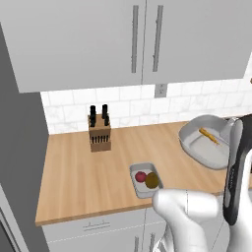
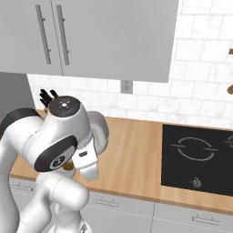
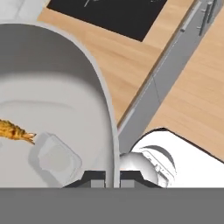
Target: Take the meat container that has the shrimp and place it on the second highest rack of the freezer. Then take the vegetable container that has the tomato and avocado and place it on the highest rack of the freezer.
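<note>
Meat container (image 1: pixel 204 142) held clear of the counter (image 1: pixel 78 172) at about 3 o'clock in the left base view, tipped slightly. The shrimp (image 1: pixel 208 136) lies loose on the tray floor, far smaller than the tray, at its upper-right part.

Hand view: the gripper (image 3: pixel 112 177) has its jaws pinched narrow on the container's thin rim wall, one finger tip (image 3: pixel 94 178) inside the wall and the other outside — an edge grip, judged sensible since the tray is too wide to span. The shrimp (image 3: pixel 15 131) sits at 9 o'clock, well away from the fingers, so the grip does not disturb it. The cooktop (image 3: pixel 109 15) shows at 12 o'clock beyond the tray.

Vegetable container (image 1: pixel 146 180) rests on the counter at 6 o'clock in the left base view, with the tomato (image 1: pixel 141 176) and avocado (image 1: pixel 152 180) touching side by side inside — untouched, as it is second in the order. Knife block (image 1: pixel 100 130) stands at 10 o'clock by the backsplash.

The grey panel along the left edge is possibly the freezer (image 1: pixel 15 162); too little shows to be sure.

Step in hand, as judged: carrying the shrimp tray to the second highest rack. Risk: a one-edge hold may let the tray tilt and the shrimp slide.
</note>
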{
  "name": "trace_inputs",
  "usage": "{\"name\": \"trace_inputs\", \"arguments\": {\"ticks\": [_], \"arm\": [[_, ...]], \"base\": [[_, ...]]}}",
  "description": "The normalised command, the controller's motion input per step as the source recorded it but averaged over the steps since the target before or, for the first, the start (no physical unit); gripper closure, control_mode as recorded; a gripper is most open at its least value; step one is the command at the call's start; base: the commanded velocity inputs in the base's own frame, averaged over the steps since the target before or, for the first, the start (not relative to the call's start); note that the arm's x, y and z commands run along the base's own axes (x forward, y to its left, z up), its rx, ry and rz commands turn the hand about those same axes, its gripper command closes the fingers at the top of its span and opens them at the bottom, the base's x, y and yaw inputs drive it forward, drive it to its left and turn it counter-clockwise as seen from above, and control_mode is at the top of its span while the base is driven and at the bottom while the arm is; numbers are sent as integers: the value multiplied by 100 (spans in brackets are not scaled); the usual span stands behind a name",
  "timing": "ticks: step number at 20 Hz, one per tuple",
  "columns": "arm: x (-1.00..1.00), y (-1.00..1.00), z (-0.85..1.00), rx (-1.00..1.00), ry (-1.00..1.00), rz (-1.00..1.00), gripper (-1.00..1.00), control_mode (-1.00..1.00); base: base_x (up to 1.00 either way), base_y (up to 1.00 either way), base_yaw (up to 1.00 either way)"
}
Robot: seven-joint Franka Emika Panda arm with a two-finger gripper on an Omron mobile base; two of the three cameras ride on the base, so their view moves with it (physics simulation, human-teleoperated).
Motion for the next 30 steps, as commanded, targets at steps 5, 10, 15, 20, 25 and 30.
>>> {"name": "trace_inputs", "arguments": {"ticks": [5,10,15,20,25,30], "arm": [[1,17,-1,24,27,-7,100,-100],[-2,25,-31,12,5,-4,100,-100],[8,16,-25,1,0,-1,100,-100],[0,0,0,0,0,0,100,100],[0,0,0,0,0,0,100,100],[0,0,0,0,0,0,100,100]], "base": [[0,0,0],[0,0,0],[0,0,0],[-22,1,0],[-98,32,0],[-87,71,18]]}}
